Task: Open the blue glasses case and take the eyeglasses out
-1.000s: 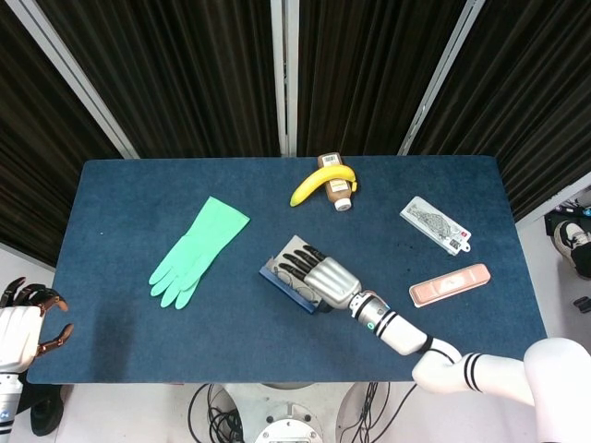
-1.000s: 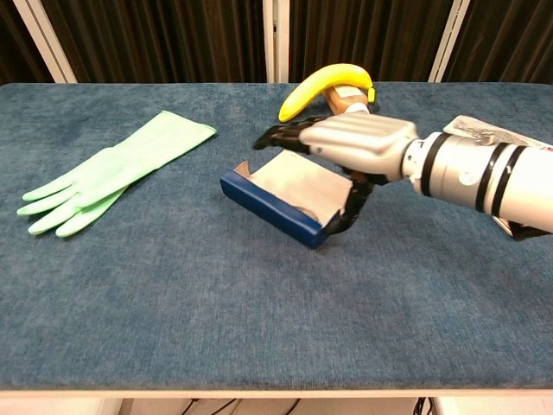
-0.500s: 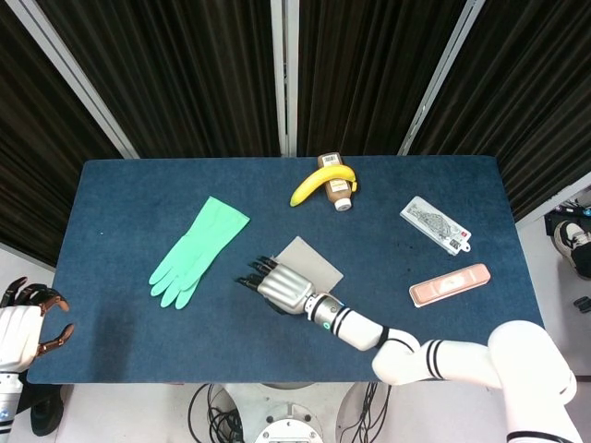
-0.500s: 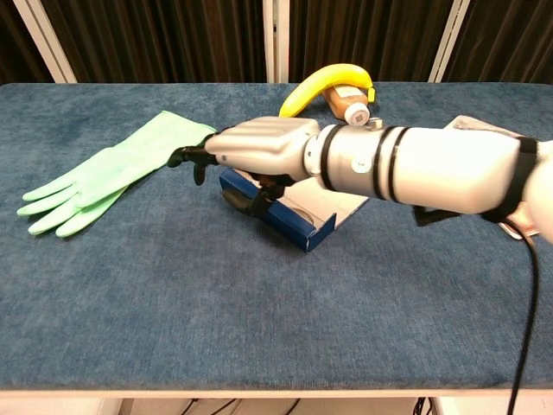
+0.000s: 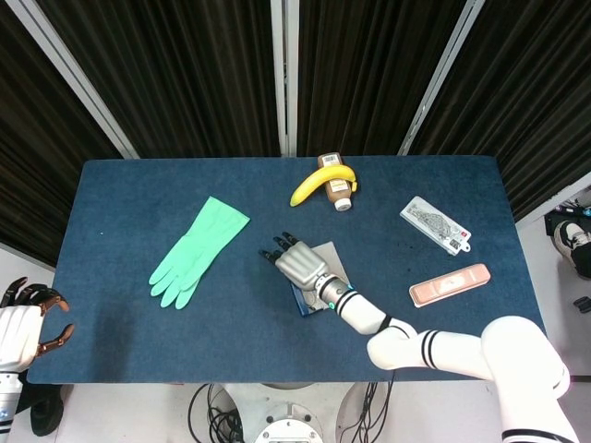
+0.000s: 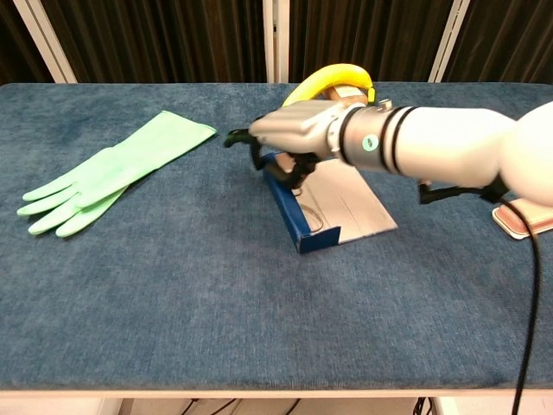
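Swung round since half a second ago — blue rectangular glasses case now lying open mid-table, grey lid flat. Right hand over its far end, dark fingers curled at the case's edge; actual grip unclear. Left hand off-table, fingers apart.

Your work surface: table with dark blue cloth top. On it you have a green rubber glove, banana touching a brown bottle, open blue glasses case, patterned flat packet, pink case.
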Motion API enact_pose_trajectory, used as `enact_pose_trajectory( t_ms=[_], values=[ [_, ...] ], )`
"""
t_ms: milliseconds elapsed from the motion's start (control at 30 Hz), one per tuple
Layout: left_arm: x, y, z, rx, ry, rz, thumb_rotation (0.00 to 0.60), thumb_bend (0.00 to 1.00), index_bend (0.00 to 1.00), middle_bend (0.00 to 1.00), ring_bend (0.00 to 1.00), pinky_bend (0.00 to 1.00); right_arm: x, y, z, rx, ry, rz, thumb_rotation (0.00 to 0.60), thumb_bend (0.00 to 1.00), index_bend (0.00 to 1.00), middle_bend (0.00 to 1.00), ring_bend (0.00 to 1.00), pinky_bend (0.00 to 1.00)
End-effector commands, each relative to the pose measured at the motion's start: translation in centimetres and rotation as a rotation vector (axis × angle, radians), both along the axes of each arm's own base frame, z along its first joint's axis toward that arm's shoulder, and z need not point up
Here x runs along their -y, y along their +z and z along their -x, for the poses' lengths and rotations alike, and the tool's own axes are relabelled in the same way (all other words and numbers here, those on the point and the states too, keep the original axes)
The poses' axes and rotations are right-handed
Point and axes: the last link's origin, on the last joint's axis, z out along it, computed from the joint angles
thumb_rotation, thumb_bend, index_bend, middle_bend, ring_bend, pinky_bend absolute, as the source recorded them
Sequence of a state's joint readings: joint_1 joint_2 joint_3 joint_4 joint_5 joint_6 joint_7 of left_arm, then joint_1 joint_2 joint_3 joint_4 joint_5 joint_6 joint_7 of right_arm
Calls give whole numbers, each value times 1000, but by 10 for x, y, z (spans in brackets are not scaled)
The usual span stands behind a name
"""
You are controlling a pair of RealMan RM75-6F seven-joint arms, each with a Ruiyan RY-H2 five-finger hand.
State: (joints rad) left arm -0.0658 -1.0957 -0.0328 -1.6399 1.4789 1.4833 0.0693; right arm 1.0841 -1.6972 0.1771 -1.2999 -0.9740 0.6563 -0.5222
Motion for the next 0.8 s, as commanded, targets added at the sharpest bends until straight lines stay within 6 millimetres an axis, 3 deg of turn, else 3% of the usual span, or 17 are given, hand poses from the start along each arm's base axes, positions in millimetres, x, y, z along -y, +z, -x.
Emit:
enact_pose_trajectory(
  t_ms=[33,233,267,367,433,600,800],
  values=[
    [0,0,0,-4,1,-1,600,240,502,378,228,117,2,21,25,-29,-58,34,600,692,0,284,0,0],
    [0,-1,-1,-8,1,-1,600,240,502,378,228,117,-11,54,73,-77,-172,8,600,664,0,306,0,0],
    [0,-1,-1,-8,1,-1,600,239,502,378,228,117,-13,56,75,-77,-177,4,600,612,0,309,0,0],
    [0,-1,-1,-13,2,0,600,239,502,378,228,117,-22,72,80,-40,-161,31,600,304,0,261,0,0],
    [-1,-1,-1,-15,2,-1,600,239,502,378,228,117,-25,75,79,-12,-123,59,600,185,0,209,0,0],
    [-1,-1,-1,-17,2,-2,600,240,502,378,228,117,-23,61,73,2,-85,55,600,153,0,124,0,0],
    [-1,-1,-1,-11,2,-3,600,240,502,378,228,117,-8,43,60,25,-98,52,600,153,0,117,0,0]
  ],
)
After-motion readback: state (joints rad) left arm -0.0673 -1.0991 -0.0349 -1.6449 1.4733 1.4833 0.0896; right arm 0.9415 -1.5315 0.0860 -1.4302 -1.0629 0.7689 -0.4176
